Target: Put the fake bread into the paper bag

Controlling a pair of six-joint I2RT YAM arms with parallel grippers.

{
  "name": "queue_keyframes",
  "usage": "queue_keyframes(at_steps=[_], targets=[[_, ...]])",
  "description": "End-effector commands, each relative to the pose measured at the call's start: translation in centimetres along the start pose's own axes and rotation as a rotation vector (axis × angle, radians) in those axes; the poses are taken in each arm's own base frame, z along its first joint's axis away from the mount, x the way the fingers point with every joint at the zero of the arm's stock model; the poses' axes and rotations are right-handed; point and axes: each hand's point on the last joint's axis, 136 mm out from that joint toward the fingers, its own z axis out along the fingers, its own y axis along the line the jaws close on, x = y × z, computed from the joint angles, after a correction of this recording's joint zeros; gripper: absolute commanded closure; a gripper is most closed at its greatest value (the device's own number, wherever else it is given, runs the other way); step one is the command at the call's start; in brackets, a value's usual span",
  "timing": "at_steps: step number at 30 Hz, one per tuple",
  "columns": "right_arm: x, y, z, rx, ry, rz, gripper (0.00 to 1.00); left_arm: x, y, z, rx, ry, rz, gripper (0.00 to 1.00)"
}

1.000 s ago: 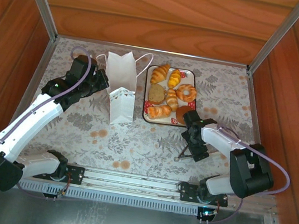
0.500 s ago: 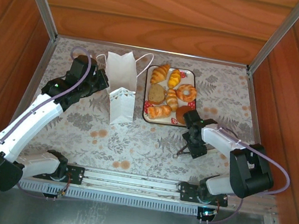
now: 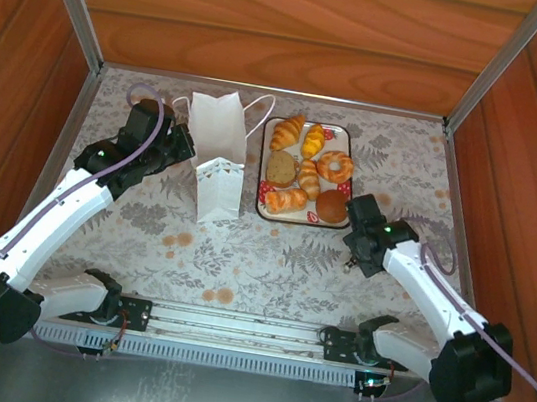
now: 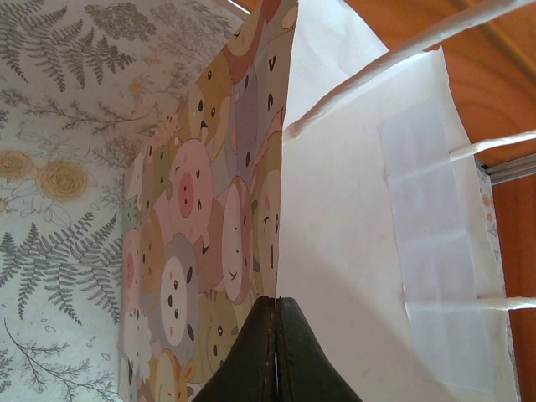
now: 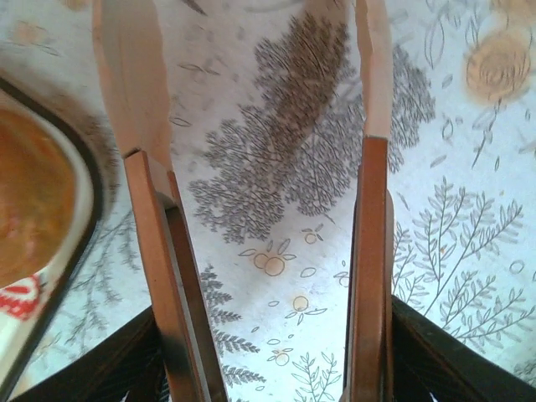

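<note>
Pinching the bag (image 4: 360,251) by its top edge, the left gripper (image 4: 276,308) has its matte black fingers pressed fully together on the paper. The bag is smooth white paper. A creased rectangular patch anchors its twisted white cord handles, and the side panel is printed with rounded cartoon animals in pink, tan and grey. From above, the bag (image 3: 218,168) stands on the table (image 3: 269,262), just left of the tray (image 3: 291,218).

The bread (image 3: 334,165) all lies on that tray: glossy curved croissants, a ring doughnut, a round brown bun and a flat brown slice. The tray is a white rounded rectangle with a thin dark rim line and red print at its corners.

The right gripper (image 5: 264,276) sits just right of the tray, jaws about half apart. The tongs (image 5: 368,251) are two flat, smooth, coppery strips, each lying against the inside of a finger, so they appear held. The strip ends are blurred and cut off at the top edge, and whether they touch the table cannot be told. The bun nearest that gripper is an orange blur, cropped at the left. The table cover is pale, patterned with grey ferns and faded orange flowers.
</note>
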Motion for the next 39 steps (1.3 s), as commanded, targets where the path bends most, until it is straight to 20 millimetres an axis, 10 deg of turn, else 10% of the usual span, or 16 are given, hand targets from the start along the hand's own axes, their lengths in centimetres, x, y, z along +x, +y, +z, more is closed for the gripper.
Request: queue_keyframes(at_steps=[1, 26, 39], targets=[[-2.6, 0.0, -2.1, -0.016, -0.098, -0.096, 0.38, -0.5, -0.3, -0.7, 0.010, -0.027, 0.020, 1.00], [-6.9, 8.5, -13.1, -0.576, -0.273, -0.698, 0.35, -0.8, 0.4, -1.0, -0.010, -0.048, 0.026, 1.00], [-5.2, 11.1, -15.2, -0.730, -0.258, -0.929, 0.39, -1.2, 1.4, -1.3, -0.002, -0.033, -0.014, 0.55]])
